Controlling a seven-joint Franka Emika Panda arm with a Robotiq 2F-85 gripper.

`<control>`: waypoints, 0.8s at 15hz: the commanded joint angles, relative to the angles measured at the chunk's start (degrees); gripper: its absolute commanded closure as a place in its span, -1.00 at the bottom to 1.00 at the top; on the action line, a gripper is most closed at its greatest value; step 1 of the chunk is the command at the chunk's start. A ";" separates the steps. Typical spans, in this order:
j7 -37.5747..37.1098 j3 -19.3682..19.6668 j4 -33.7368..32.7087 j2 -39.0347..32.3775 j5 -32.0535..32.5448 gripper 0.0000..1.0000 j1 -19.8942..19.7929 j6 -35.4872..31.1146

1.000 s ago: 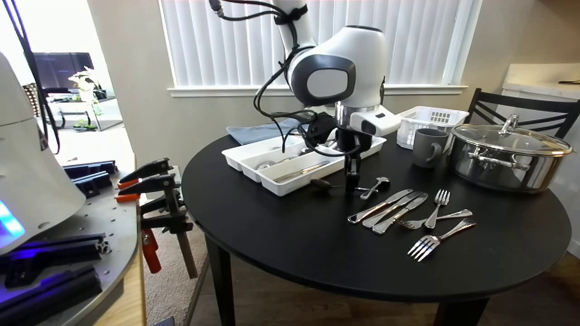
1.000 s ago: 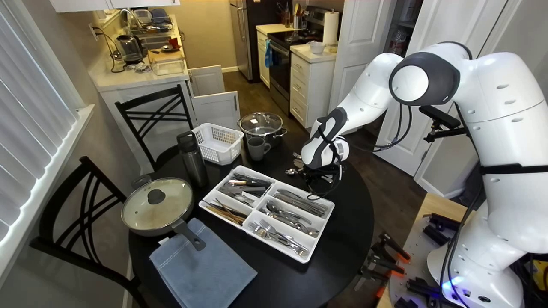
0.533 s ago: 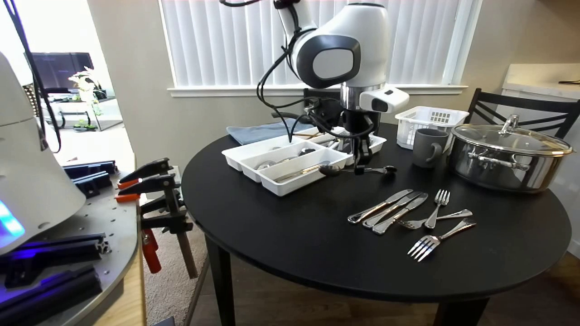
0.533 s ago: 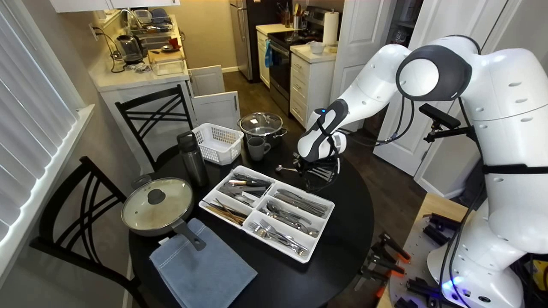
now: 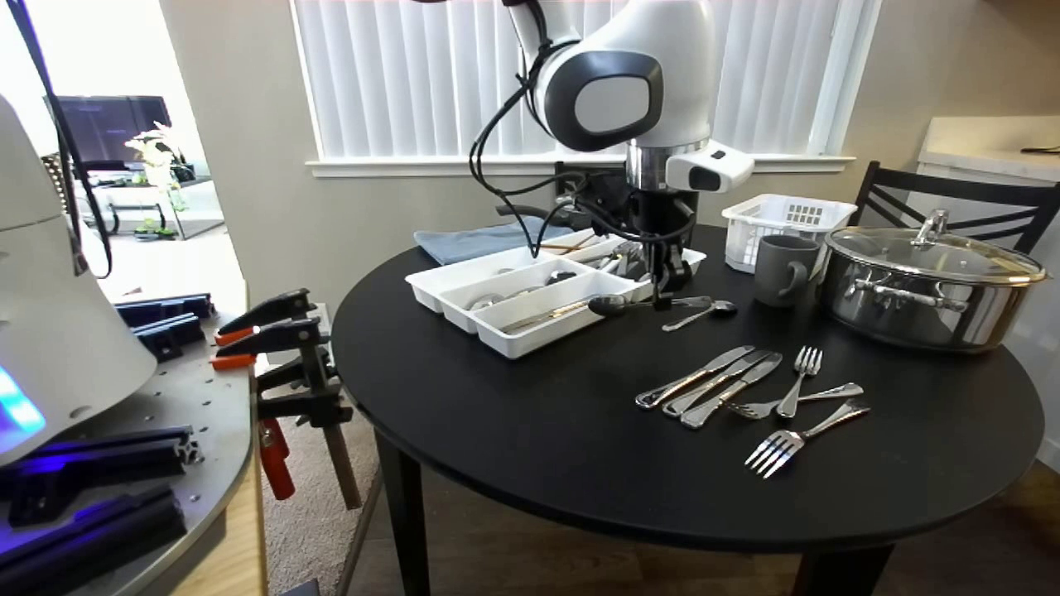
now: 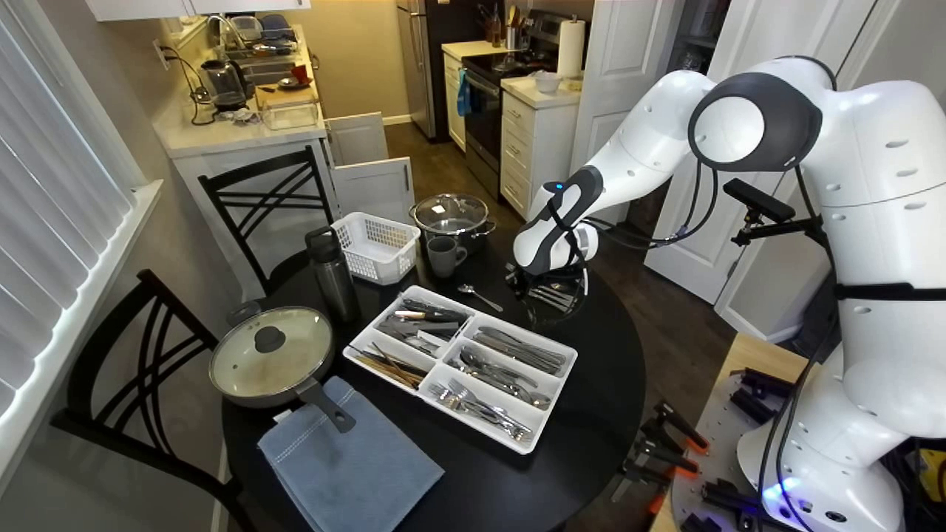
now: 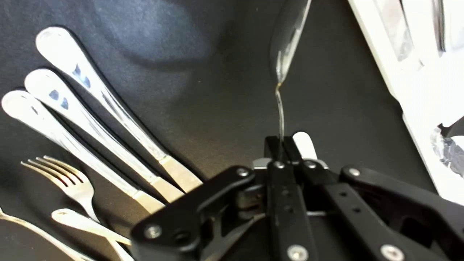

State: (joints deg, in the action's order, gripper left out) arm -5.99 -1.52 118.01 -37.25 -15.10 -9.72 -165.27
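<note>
Over the black table (image 5: 530,439), near the white tray (image 5: 538,335), I hold a spoon (image 7: 290,40) by its handle. The gripper (image 7: 281,145) is closed to the handle's thickness, a pinch that likely leaves the bowl unobstructed. Close to it lies a second spoon (image 6: 475,293). The tray's dividers presumably separate utensil types; three knives (image 7: 99,125) rest side by side, apparently grouped by kind.

In both exterior views I see a gray mug (image 5: 778,273) near a steel pot (image 5: 911,302) and a white basket (image 6: 373,264). In an exterior view, I find a lidded pan (image 6: 284,362) with its handle (image 6: 329,407) over a blue cloth (image 6: 358,462).
</note>
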 commanded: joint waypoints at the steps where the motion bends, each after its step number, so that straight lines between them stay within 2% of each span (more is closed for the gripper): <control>1: 4.46 -1.36 2.96 3.61 1.24 0.99 -0.91 -1.60; 4: 8.51 -3.80 3.89 5.93 1.64 0.99 -1.23 -1.93; 9: 16.17 -11.89 6.14 8.92 0.68 0.99 -2.15 -0.19; 12: 18.54 -15.27 6.99 8.86 0.31 0.99 -2.29 0.89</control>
State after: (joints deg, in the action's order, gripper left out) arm 8.52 -13.50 122.14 -30.35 -14.18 -10.38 -165.49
